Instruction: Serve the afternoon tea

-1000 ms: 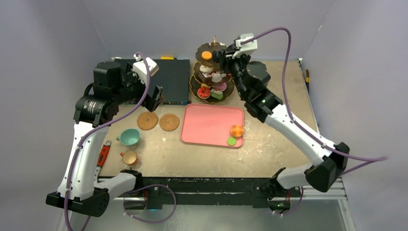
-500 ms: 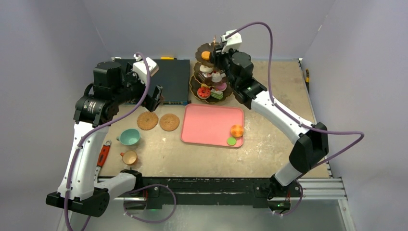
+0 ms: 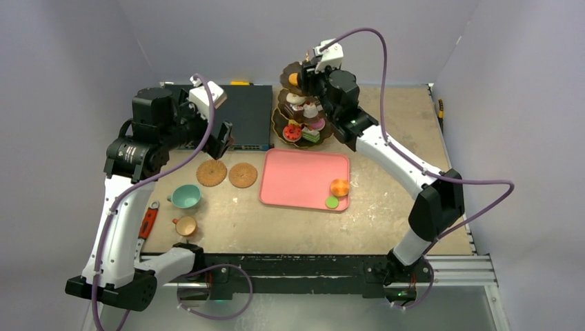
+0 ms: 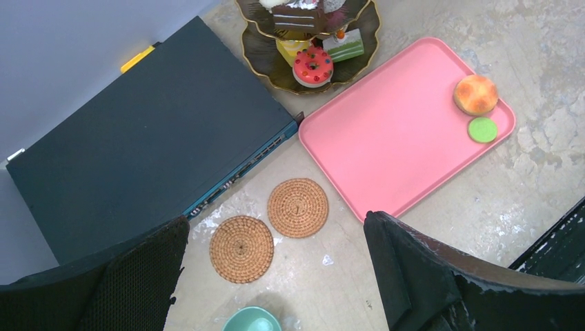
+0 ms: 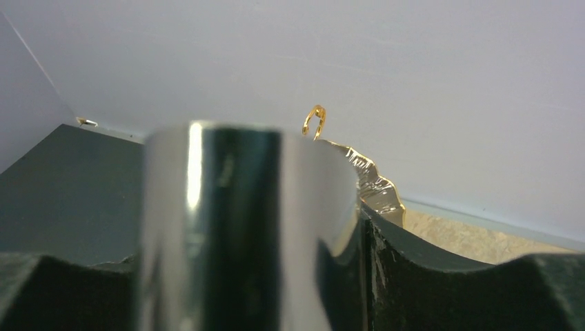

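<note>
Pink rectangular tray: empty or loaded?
Loaded. The pink rectangular tray holds a round orange bun and a flat green disc in its near right corner; the rest of it is bare.

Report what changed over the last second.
The right gripper moved left, over the top tier of the stand, and its elbow swung inward. The left gripper, teal cup, tan cup, coasters and pink tray stayed put.
</note>
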Robot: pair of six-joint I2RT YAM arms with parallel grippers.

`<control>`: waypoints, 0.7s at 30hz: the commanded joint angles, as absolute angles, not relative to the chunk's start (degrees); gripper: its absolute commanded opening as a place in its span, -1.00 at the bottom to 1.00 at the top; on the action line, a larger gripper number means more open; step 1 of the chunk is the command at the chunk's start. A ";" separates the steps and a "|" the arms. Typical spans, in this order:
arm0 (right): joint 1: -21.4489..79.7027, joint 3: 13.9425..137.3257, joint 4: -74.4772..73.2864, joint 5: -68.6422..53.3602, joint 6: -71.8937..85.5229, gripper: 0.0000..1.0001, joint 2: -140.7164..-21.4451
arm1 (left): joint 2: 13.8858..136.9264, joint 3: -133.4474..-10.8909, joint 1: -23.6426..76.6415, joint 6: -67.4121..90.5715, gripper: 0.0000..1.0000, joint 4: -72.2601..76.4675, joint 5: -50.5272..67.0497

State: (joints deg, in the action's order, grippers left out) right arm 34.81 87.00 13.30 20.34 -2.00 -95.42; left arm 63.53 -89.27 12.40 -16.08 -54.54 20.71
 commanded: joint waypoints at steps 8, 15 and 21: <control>34.63 81.92 13.92 21.50 -2.30 0.21 -85.19 | 63.02 -91.93 12.18 -15.93 0.99 -53.66 21.09; 34.68 73.38 7.87 24.57 3.26 0.19 -75.90 | 62.84 -91.89 12.24 -16.32 0.99 -53.83 21.32; 34.72 60.99 -2.52 24.93 11.04 0.19 -67.77 | 62.75 -91.30 12.22 -16.26 0.99 -53.61 21.97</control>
